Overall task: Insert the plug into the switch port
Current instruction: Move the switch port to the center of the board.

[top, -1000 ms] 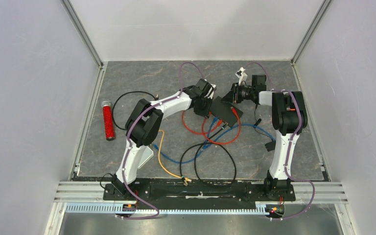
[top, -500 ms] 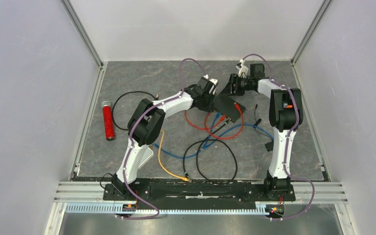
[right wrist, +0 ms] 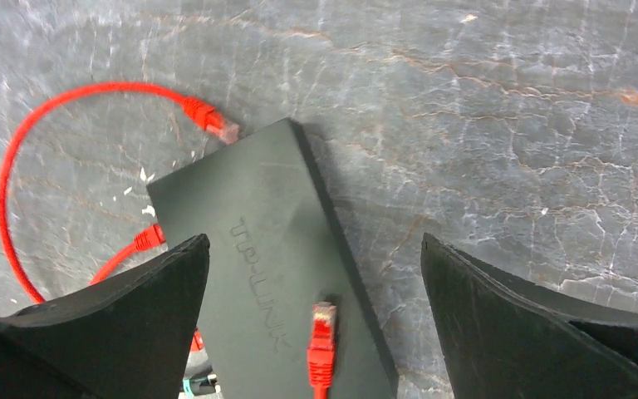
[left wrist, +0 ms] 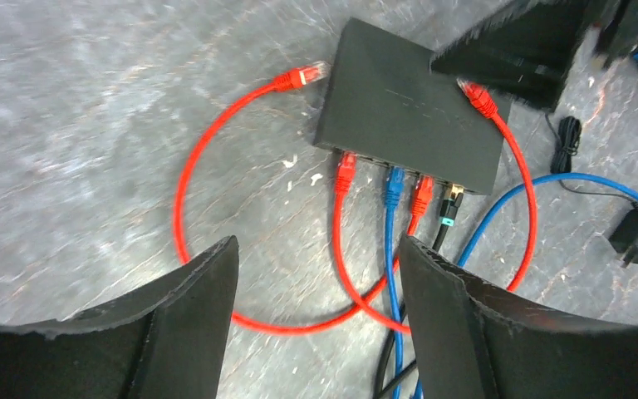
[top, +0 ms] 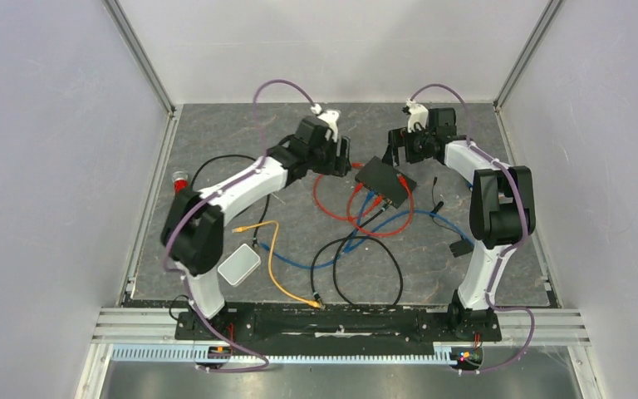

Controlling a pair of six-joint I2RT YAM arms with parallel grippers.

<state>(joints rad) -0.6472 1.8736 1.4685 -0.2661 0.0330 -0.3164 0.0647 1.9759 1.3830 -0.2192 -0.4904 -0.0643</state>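
Both left fingers and right fingers spread empty, black switch lettered TP-LINK

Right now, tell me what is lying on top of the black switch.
A red plug lies loose on top of the switch. Anything beneath the switch is hidden by its body.

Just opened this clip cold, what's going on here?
Neither arm holds anything. The left gripper and right gripper are both open and hover near the black switch. A row of four plugs, red, blue, red and black, looks seated in its front ports. A loose red plug lies on top of the switch, and a second red plug lies on the mat at its corner. Those two are not inserted.
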